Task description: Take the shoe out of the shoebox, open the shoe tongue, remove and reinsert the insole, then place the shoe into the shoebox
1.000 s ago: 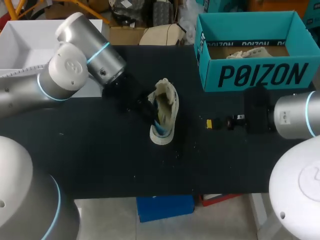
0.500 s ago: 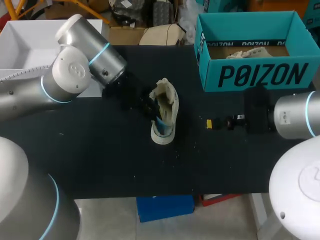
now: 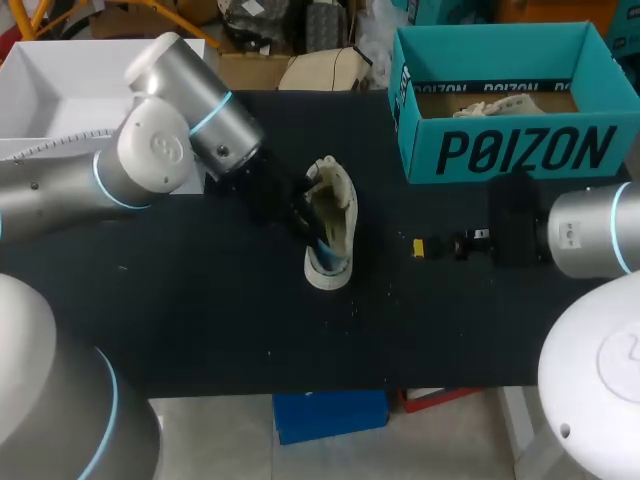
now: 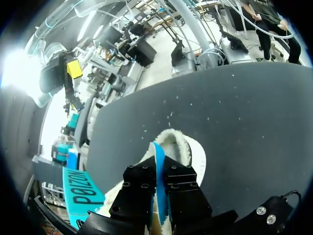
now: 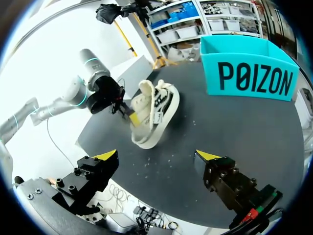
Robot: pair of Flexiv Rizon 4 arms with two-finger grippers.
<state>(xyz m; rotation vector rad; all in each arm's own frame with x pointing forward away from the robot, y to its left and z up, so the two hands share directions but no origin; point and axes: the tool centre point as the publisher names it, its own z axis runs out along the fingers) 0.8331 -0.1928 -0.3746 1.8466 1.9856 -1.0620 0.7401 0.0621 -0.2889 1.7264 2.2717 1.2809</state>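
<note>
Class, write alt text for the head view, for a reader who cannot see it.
The left gripper grips the blue insole inside a cream sneaker on the black table. The right gripper rests apart, open, near the teal shoebox.

**Robotics laboratory workstation.** Two grey-and-white jointed arms with blue-lit rings at the joints, the left arm (image 3: pixel 150 150) and the right arm (image 3: pixel 590 235), flank a black-topped bench (image 3: pixel 200 320) flecked with pale specks.

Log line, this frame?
left jaws: shut on thin blue insole in cream low-top sneaker | right jaws: open, apart | sneaker: outside teal cardboard shoebox
</note>
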